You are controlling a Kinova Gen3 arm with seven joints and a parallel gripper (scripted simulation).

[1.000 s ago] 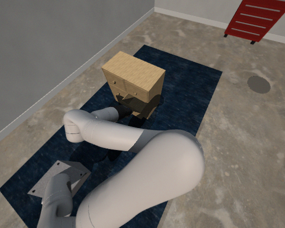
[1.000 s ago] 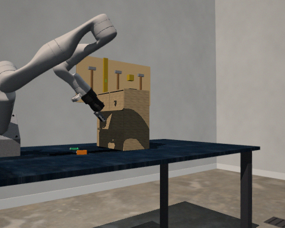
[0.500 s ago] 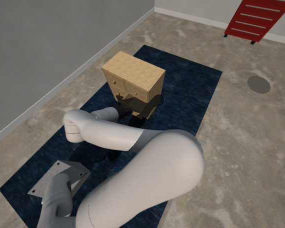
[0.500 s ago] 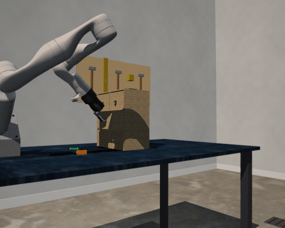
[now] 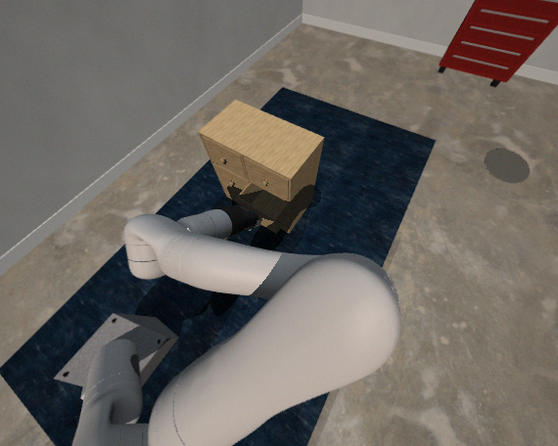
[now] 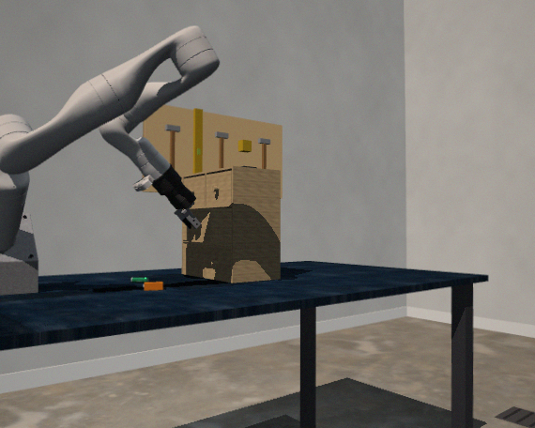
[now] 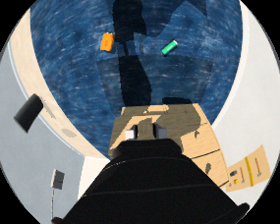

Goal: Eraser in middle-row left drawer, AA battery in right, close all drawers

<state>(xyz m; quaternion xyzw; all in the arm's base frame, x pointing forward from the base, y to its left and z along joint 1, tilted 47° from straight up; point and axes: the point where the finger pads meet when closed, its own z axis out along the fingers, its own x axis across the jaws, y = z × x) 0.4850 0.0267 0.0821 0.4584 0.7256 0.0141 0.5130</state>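
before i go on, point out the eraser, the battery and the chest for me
orange eraser: [image 6: 153, 285], exterior view, middle of its side
green battery: [image 7: 170, 47], wrist view, middle of its barrel
wooden chest: [image 5: 262, 137], top view, middle of its top board

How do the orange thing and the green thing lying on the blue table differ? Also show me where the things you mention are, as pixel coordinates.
The orange block [image 6: 153, 285] [image 7: 107, 42] is boxy, while the green battery [image 6: 139, 280] [image 7: 170, 47] is a slim cylinder. The block looks thicker; the battery looks narrower. In the wrist view, the block stands nearly upright in the picture, and the battery slants. Both lie on the table, away from the gripper [image 6: 189, 220] [image 7: 145, 133].
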